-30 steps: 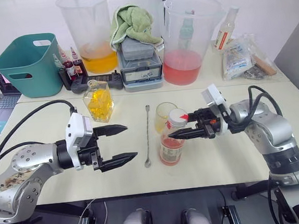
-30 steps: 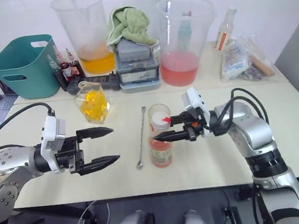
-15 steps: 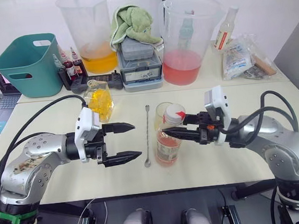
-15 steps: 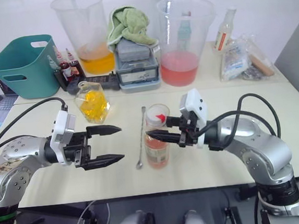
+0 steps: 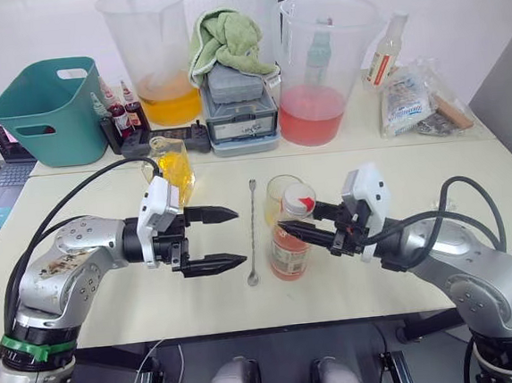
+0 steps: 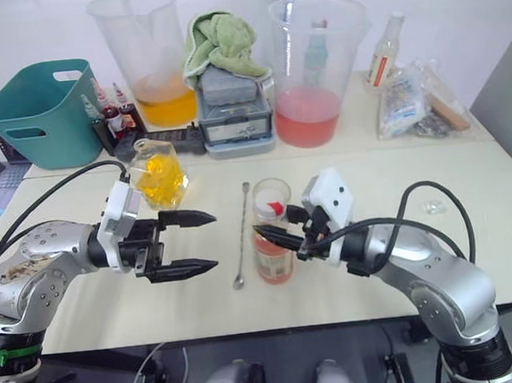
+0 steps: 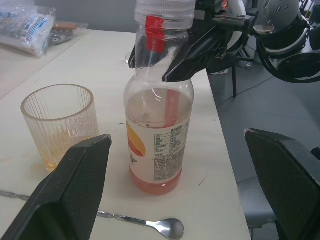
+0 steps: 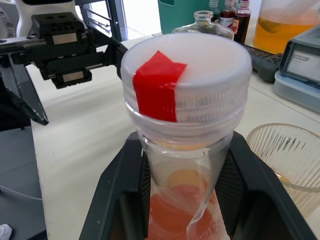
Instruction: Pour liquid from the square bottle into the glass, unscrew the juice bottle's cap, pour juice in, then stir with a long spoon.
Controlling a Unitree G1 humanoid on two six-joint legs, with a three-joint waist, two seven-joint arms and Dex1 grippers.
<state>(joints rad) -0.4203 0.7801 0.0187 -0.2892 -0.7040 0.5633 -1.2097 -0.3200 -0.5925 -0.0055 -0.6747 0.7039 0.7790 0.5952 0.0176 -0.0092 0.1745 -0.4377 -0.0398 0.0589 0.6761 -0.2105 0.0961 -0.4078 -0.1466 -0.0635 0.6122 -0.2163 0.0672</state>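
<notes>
My right claw (image 5: pixel 297 227) is closed around the neck of the juice bottle (image 5: pixel 287 251), just under its white cap (image 8: pixel 186 75) with the red tape; the bottle stands upright on the table (image 5: pixel 470 173) with the cap on. My left claw (image 5: pixel 226 239) hangs wide open and empty, left of the long spoon (image 5: pixel 252 235), which lies flat on the table. The glass (image 7: pixel 58 125) stands just behind the bottle. The square bottle (image 6: pixel 157 173) with yellow liquid stands behind my left arm.
</notes>
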